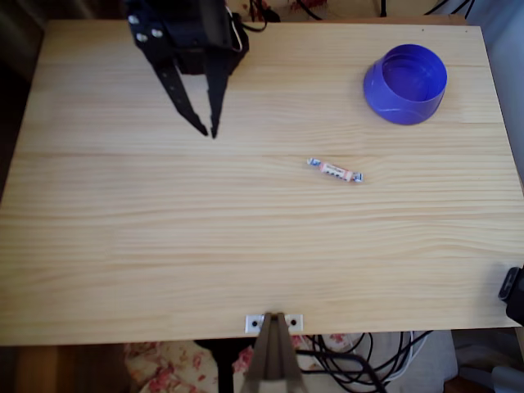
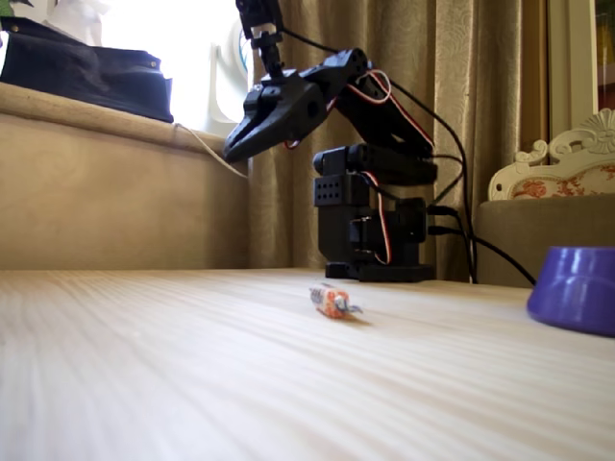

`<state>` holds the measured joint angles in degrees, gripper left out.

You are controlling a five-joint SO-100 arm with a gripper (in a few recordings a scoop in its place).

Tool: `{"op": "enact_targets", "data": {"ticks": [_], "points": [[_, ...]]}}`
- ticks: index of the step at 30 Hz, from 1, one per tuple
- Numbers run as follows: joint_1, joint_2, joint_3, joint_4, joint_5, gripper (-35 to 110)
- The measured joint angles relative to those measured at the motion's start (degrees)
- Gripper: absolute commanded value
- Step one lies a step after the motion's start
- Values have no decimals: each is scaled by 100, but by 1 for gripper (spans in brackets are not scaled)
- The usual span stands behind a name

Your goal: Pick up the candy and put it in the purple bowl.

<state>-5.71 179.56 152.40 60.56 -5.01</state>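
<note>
One slim wrapped candy, pinkish-white wrapper with twisted bluish-white ends, is lying flat on the pale pine-plank bench, a little right of centre in the overhead view, its long axis tilting from 10 o'clock to 4 o'clock. In the fixed view the same candy is resting on the wood, in front of the arm's base.

One round blue-purple plastic bowl with tapered sides is sitting upright at about 1 o'clock from the candy in the overhead view, well apart from it. In the fixed view the bowl is showing at the right edge, at 3 o'clock from the candy.

One black two-finger gripper is hanging at about 10 o'clock from the candy in the overhead view, well apart from it. Its fingers are converging toward their tips, with a narrow wedge of bench showing between them, so it is parted only slightly and carrying nothing. In the fixed view the gripper is hovering well above the bench, pointing toward 8 o'clock, touching nothing.
</note>
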Motion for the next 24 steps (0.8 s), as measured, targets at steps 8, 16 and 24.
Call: {"op": "enact_targets", "data": {"ticks": [8, 16, 24], "points": [[-439, -773, -255, -264, 158, -1], [-1195, -1037, -299, -308, 229, -1], [-1802, -1389, -413, -308, -9, -1]]}}
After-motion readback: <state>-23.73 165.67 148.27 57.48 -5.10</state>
